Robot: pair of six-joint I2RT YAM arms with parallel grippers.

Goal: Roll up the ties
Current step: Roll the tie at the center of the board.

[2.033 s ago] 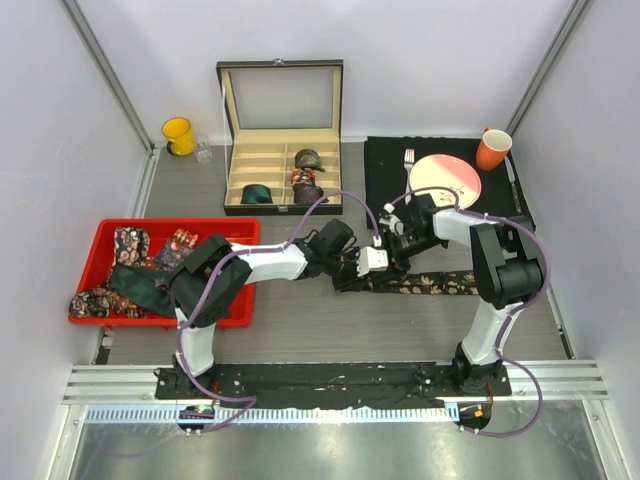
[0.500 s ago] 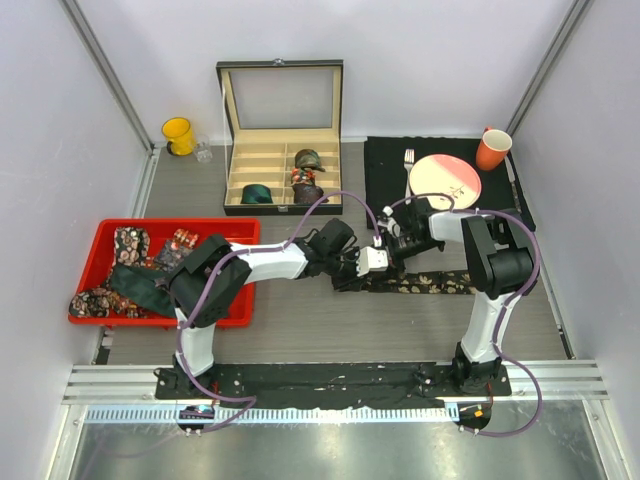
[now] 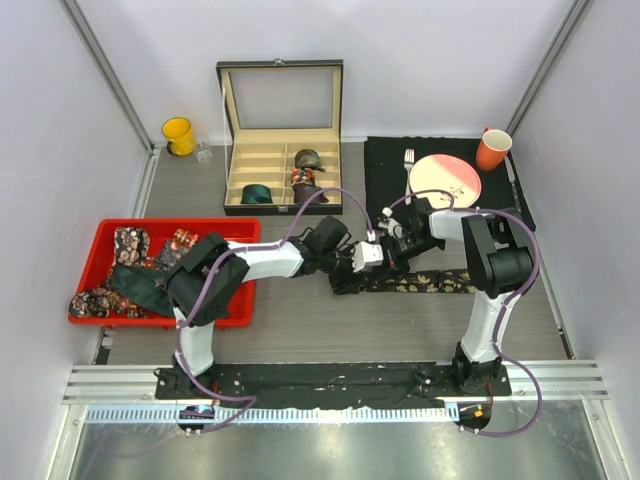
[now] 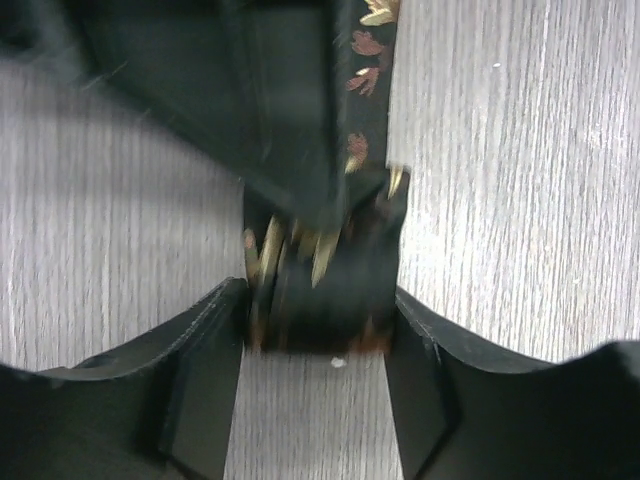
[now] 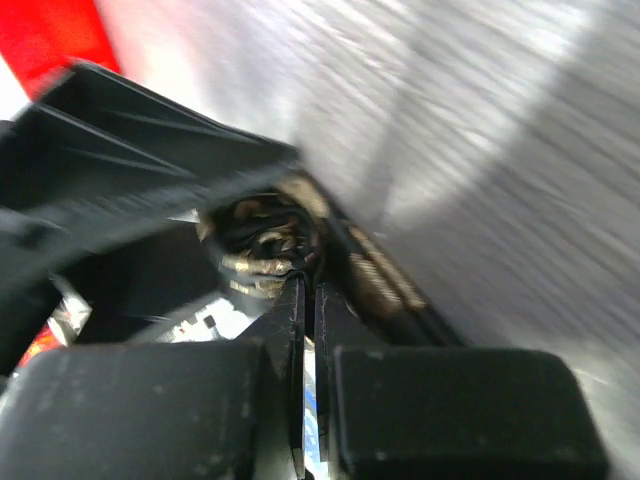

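A grey wood-grain table (image 3: 330,330) carries everything. At its left side sits a red plastic tray (image 3: 150,223). At the far middle stands a black display box (image 3: 258,158) with beige compartments, its lid (image 3: 280,97) propped upright. Left of the box are a yellow mug (image 3: 178,135) and, just beside it, a small clear glass (image 3: 204,152). At the far right lies a black cloth mat (image 3: 385,165) bearing a pink plate (image 3: 445,182), a fork (image 3: 408,160) left of the plate, and an orange cup (image 3: 493,150) at its far right corner.
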